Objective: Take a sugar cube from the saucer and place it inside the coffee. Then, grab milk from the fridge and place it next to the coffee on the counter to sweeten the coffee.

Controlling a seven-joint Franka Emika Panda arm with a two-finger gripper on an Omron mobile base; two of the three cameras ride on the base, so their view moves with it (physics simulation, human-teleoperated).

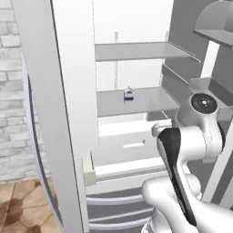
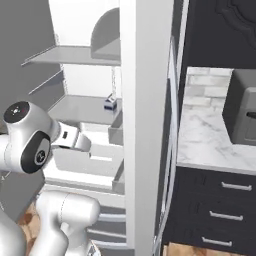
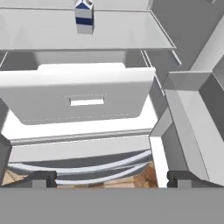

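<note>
Left base view: you're facing the open fridge (image 1: 136,50), and the milk (image 1: 129,95) is sitting on the middle shelf, far back; the arm is rising at near right.

Right base view: the counter (image 2: 200,135) is lying off to the right, the milk (image 2: 111,103) still unfetched on its shelf. You're on the second half, I'd judge; the sugar step can't be checked here.

Hand view: your claw (image 3: 107,179) is gaping fully wide, gripping nothing, touching nothing, with the milk (image 3: 84,17) well beyond it, above the drawer (image 3: 74,98).
</note>
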